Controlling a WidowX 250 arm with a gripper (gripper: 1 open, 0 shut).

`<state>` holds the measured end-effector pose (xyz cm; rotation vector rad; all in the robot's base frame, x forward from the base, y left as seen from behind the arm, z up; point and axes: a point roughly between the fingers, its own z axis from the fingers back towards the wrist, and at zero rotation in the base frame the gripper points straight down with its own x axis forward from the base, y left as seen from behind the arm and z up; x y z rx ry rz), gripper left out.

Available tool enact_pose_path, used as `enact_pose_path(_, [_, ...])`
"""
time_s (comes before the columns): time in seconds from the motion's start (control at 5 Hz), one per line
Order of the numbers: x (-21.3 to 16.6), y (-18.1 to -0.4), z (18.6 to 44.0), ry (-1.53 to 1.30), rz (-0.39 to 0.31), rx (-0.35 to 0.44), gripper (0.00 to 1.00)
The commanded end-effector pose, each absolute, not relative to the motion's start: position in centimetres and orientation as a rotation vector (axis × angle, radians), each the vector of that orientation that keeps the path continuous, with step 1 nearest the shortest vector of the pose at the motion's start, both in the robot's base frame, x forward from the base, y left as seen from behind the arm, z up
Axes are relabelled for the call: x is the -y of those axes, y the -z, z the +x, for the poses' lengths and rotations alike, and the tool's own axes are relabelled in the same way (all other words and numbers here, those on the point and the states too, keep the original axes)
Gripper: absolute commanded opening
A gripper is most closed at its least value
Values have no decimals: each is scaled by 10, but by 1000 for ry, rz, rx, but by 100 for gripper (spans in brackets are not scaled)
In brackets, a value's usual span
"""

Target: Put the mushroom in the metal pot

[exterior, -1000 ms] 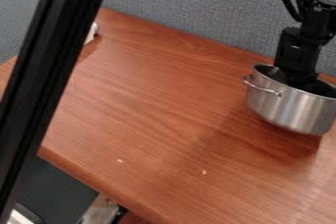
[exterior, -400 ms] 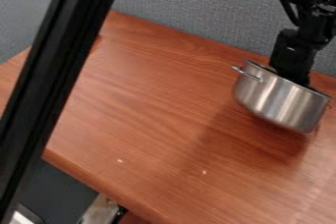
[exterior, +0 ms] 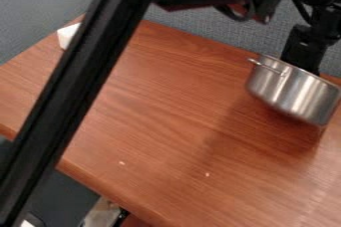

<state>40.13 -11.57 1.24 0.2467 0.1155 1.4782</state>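
Observation:
The metal pot (exterior: pixel 293 92) is held tilted above the wooden table (exterior: pixel 160 102) at the right, its small loop handle (exterior: pixel 265 65) turned to the upper left. My gripper (exterior: pixel 308 60) comes down as a black column right at the pot's far rim. Its fingertips are hidden behind the rim. The mushroom is not in view.
A thick black bar of the arm (exterior: pixel 80 102) crosses the picture diagonally in the foreground and hides the table's left side. A small white object (exterior: pixel 67 35) lies at the table's far left corner. The table's front edge (exterior: pixel 147 203) runs along the bottom.
The arm has shifted, and the black bar now lies further right. The pot sits slightly higher in the picture with its handle turned more to the upper left. The gripper stays at the far rim.

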Motion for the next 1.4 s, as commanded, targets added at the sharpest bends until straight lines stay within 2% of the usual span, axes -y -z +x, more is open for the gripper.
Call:
enact_pose_path(0.0, [99,13,405,-1419,331,-131,0])
enact_pose_path(0.2, [95,15,402,-1402,276,-173,100])
enact_pose_path(0.4, [100,14,394,-1448,244,-153,0])
enact_pose_path(0.6, [106,14,390,-1487,206,-118,100])
enact_pose_path(0.8, [114,14,389,-1520,155,-90,0])
enact_pose_path(1.0, [132,13,382,-1531,141,-67,100])
enact_pose_path(1.2, [150,13,375,-1547,127,-45,0])
